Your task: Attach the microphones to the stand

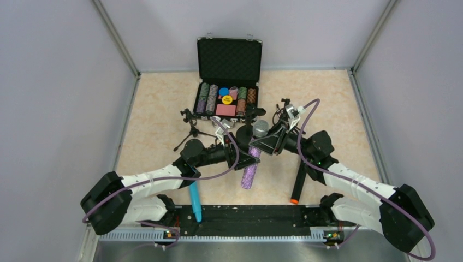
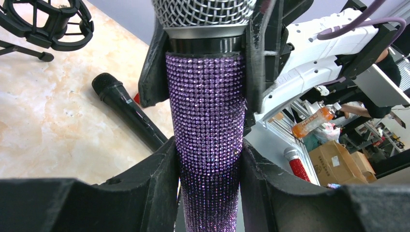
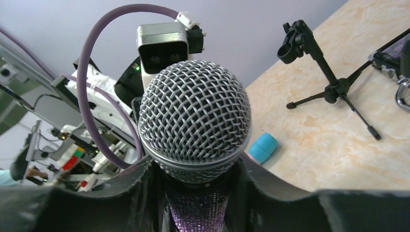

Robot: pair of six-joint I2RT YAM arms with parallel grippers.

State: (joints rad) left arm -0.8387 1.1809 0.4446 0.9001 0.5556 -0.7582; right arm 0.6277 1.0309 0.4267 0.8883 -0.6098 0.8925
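Left gripper [image 2: 209, 154] and right gripper [image 3: 196, 181] clamp purple microphone [image 1: 250, 172], partly hiding its body.

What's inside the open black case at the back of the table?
Rows of poker chip stacks, a yellow disc and a pinkish-red block. A black stand clip hides the near right corner of the case.

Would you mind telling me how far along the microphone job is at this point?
Done: nothing yet; the clip on the tripod stand is empty. In hand: the purple microphone, gripped by both the left end effector and the right end effector. Left: mounting it, then the turquoise microphone and the black microphone, both lying on the table.
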